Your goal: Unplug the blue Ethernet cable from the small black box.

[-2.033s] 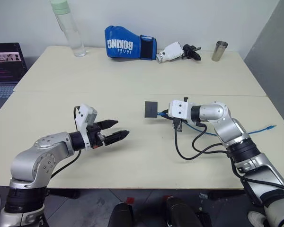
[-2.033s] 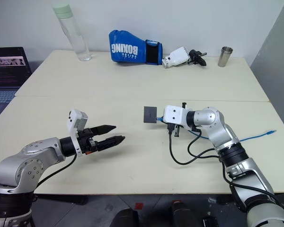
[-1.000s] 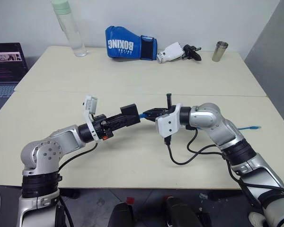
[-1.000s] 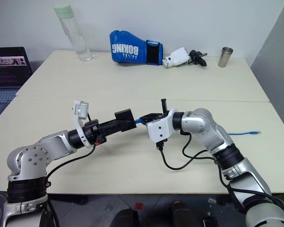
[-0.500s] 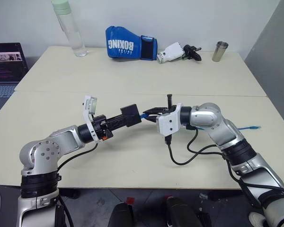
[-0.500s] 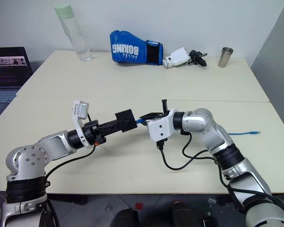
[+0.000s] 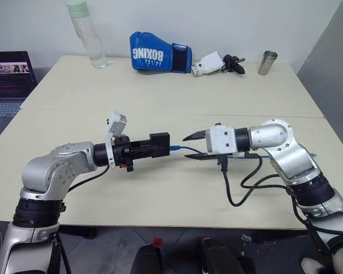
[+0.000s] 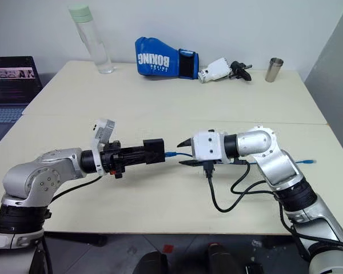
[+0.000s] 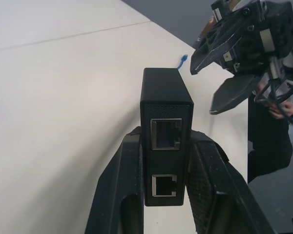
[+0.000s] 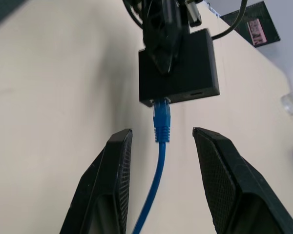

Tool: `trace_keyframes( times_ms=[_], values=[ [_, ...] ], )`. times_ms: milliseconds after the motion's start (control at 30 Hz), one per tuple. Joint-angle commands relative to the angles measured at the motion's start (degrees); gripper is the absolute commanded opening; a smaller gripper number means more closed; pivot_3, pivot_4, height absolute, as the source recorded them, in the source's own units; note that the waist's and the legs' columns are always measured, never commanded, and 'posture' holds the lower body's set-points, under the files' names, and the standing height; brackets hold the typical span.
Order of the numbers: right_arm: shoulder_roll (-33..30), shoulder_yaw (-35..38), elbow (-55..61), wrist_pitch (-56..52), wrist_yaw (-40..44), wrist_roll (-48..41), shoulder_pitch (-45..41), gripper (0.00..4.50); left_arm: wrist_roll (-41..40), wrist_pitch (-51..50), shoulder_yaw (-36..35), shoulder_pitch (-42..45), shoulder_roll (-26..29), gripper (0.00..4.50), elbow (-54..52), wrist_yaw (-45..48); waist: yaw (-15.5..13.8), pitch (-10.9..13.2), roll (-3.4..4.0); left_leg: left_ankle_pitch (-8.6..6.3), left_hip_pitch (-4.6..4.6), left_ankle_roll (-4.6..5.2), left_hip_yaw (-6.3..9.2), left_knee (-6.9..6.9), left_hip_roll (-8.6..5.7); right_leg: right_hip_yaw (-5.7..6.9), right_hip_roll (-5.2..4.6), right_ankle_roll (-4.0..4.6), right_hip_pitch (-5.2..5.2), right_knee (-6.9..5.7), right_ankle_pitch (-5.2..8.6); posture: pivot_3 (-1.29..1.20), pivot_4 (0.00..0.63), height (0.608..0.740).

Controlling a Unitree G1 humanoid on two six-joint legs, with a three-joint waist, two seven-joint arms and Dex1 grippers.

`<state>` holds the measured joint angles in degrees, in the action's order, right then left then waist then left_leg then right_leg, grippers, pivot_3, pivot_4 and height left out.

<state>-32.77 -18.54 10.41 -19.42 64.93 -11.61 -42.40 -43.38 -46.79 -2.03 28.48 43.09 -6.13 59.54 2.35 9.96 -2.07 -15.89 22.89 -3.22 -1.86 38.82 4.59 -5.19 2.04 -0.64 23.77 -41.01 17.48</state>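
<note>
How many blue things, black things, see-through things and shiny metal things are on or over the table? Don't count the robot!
Blue: 2, the boxing glove and the cable.
Black: 1, the small box.
See-through: 1, the water bottle.
Shiny metal: 1, the cup.
Total: 5

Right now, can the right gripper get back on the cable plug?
Probably yes. The right gripper is open, its fingers either side of the cable, plug still in the box; nothing lies between.
</note>
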Motion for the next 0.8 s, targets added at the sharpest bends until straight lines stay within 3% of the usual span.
trace_keyframes(
  times_ms=[33, 367, 800],
  values=[
    [1.5, 3.2, 2.6, -15.9, -1.5, -7.4, -2.8, 2.08, 1.8, 3.1, 1.2, 2.2, 2.3, 0.80, -2.6, 4.7, 0.0, 0.0, 0.00, 0.00, 0.00, 0.00, -0.01, 0.00, 0.00, -0.02, 0.01, 0.01, 0.02, 0.00, 0.01, 0.00, 0.150, 0.740],
    [4.1, 3.2, -0.9, -31.2, -2.0, -13.7, -7.5, 2.08, 2.3, 2.9, 0.9, 4.9, 3.8, 0.80, -3.6, 7.8, 0.0, 0.0, 0.01, -0.02, 0.08, 0.03, -0.02, -0.02, -0.01, 0.00, 0.05, 0.00, 0.10, 0.02, 0.03, 0.00, 0.150, 0.740],
    [5.3, 1.1, -7.5, -31.9, 1.4, -14.9, -11.4, 2.08, 1.9, 2.3, 0.6, 4.6, 3.9, 0.80, -5.0, 7.7, 0.0, 0.0, 0.01, -0.03, 0.16, 0.04, -0.04, -0.04, 0.00, 0.05, 0.07, 0.00, 0.23, 0.00, 0.03, 0.00, 0.150, 0.740]
  ],
)
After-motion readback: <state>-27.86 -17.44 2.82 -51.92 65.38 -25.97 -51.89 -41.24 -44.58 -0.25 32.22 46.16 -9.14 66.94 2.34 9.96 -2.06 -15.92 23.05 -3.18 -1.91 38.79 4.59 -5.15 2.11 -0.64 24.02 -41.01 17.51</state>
